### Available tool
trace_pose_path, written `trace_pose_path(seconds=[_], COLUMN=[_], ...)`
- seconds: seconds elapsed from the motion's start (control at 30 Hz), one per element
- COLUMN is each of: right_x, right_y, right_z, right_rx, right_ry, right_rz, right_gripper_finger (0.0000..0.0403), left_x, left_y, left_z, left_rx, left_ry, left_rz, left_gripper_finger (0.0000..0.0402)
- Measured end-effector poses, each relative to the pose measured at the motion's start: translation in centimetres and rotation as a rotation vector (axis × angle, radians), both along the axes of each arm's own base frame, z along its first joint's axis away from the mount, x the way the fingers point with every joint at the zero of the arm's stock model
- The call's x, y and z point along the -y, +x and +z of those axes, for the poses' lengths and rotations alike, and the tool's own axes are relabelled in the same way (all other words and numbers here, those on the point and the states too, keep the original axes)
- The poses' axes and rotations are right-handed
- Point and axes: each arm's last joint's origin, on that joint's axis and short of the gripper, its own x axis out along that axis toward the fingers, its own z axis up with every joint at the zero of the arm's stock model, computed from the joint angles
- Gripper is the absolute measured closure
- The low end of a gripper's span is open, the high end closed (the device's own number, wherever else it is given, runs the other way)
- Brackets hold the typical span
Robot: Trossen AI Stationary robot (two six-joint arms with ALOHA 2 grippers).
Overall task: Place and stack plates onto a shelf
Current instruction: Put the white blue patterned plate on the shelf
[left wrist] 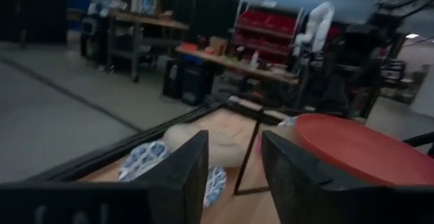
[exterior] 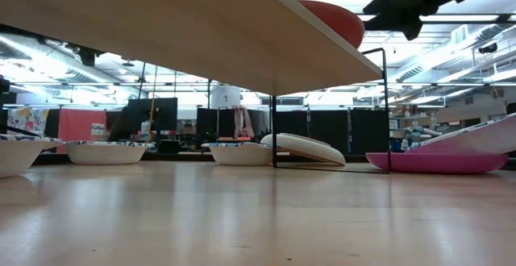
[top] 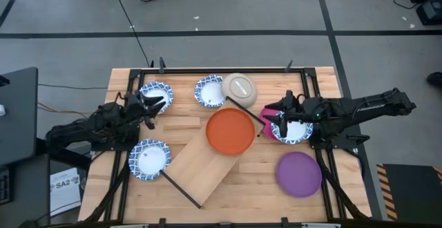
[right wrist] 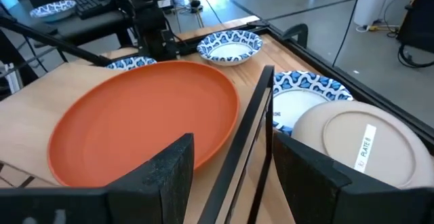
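Your right gripper (right wrist: 227, 176) is spread open, holding nothing, near the orange plate (right wrist: 146, 125) (beige plate (right wrist: 359, 146) label reads "PLATE"). Your left gripper (left wrist: 234, 176) is spread open too.

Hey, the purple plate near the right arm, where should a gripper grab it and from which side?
Probably by the rim. The purple plate lies flat and alone on the tabletop, so only its raised edge gives the fingers something to pinch. The edge facing the right gripper looks the likeliest approach: come down from above, one finger inside the rim, one outside.
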Motion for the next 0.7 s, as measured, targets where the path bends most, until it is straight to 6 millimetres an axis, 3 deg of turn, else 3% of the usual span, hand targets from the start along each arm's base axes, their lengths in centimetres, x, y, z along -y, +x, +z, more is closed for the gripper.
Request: trace_pose_path(seconds=[0.3,0.7], right_x=[0.0,0.0], right_y=[0.0,0.0], right_z=[-0.2,-0.2], right_rx=[-0.004,-0.005], right_ry=[0.002,0.002], right_rz=[-0.001,-0.001], right_gripper_finger=[0.0196,0.0196], left_x=[-0.3,-1.7], left_y=[1.1,5.4], left_z=[2.3,3.8], left_rx=[-0.236,-0.608], left_ry=[-0.135,-0.271], left_rz=[0.066,0.154], left_gripper_finger=[0.0244,0.0244])
